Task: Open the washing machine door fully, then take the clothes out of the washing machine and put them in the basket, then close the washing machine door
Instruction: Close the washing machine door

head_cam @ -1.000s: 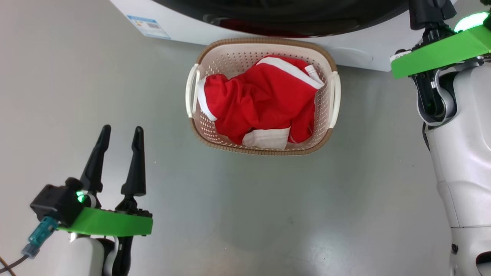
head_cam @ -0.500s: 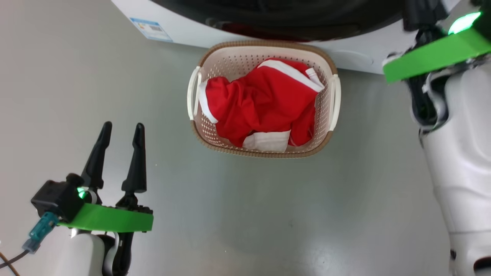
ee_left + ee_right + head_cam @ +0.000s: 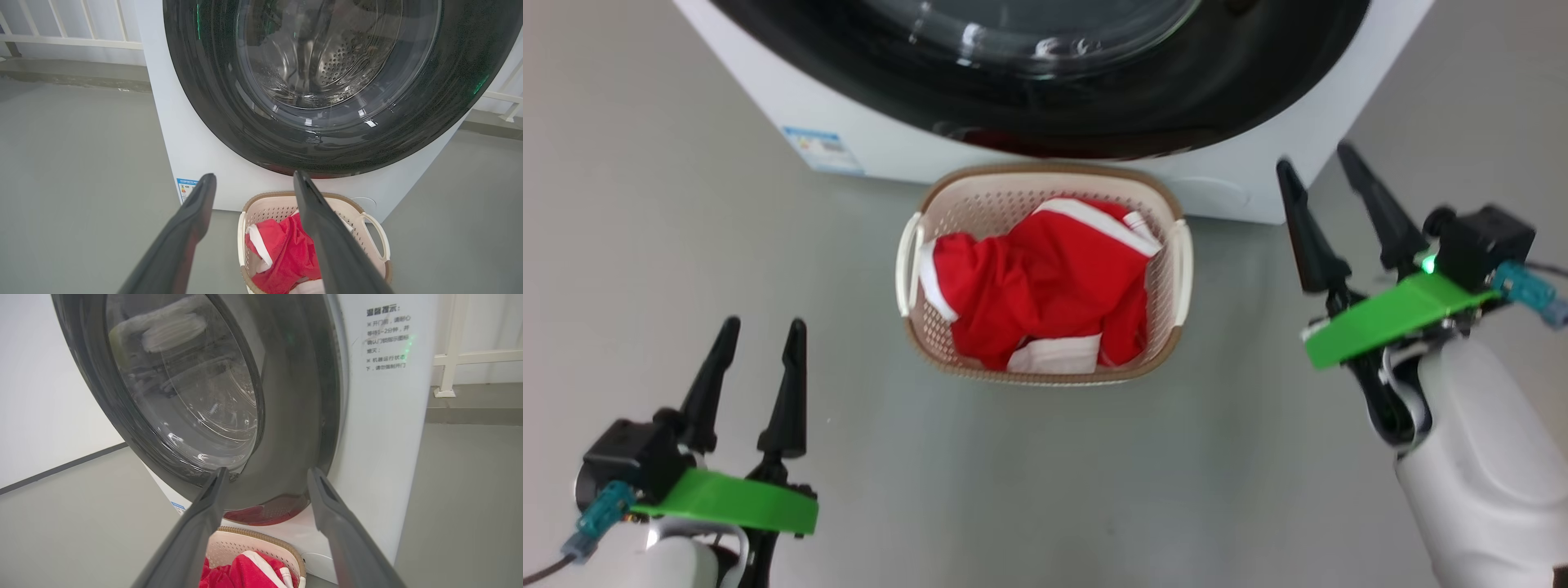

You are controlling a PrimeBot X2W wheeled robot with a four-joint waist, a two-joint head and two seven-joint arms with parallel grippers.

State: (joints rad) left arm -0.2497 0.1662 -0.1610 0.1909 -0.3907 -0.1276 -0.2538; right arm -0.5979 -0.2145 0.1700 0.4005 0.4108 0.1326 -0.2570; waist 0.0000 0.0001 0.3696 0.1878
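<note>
My left fingers (image 3: 790, 384) and right fingers (image 3: 1307, 233) are both spread and empty, one pair on either side of the basket (image 3: 980, 214). The basket sits on the floor (image 3: 1013, 490) with the red clothes (image 3: 1037, 286) heaped inside it. Just beyond the basket, the washing machine door (image 3: 1094, 122) looks seated flush against the washing machine (image 3: 792, 98), so I judge the emptying done and the closing finished or nearly so.

Grey floor (image 3: 1045, 490) was smooth and faintly glossy. A white railing (image 3: 73, 41) ran along the floor's far edge, set on a low grey kerb (image 3: 73, 75) raised above the floor. A white wall (image 3: 41, 396) met the floor at a dark strip (image 3: 61, 468).
</note>
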